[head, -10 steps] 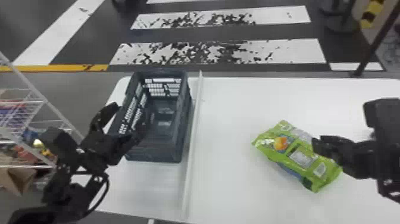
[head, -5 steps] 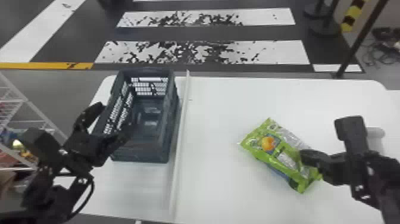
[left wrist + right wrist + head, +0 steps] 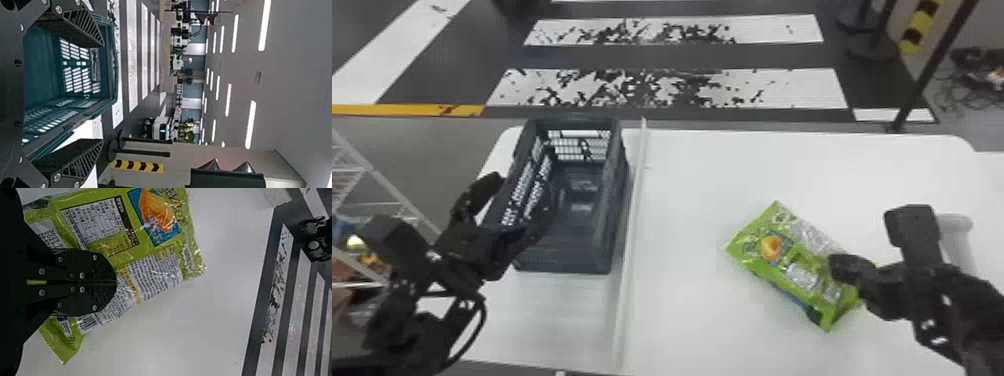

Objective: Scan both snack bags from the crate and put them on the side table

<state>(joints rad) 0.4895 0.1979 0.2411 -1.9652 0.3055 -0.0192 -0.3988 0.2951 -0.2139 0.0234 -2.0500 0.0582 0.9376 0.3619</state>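
The snack bag (image 3: 784, 272) lies on the white counter (image 3: 702, 320), between three and four o'clock from the crate (image 3: 567, 257), its long axis slanting from half past ten, the fruit-picture end, to half past four. The right tool (image 3: 839, 268), fingers together, is over its three o'clock side; the left tool (image 3: 522, 200), fingers apart, is at the crate's nine o'clock side.

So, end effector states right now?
Left end effector: open, gripping nothing.
Right end effector: closed, over the green snack bag; can't tell if it pinches any of it.
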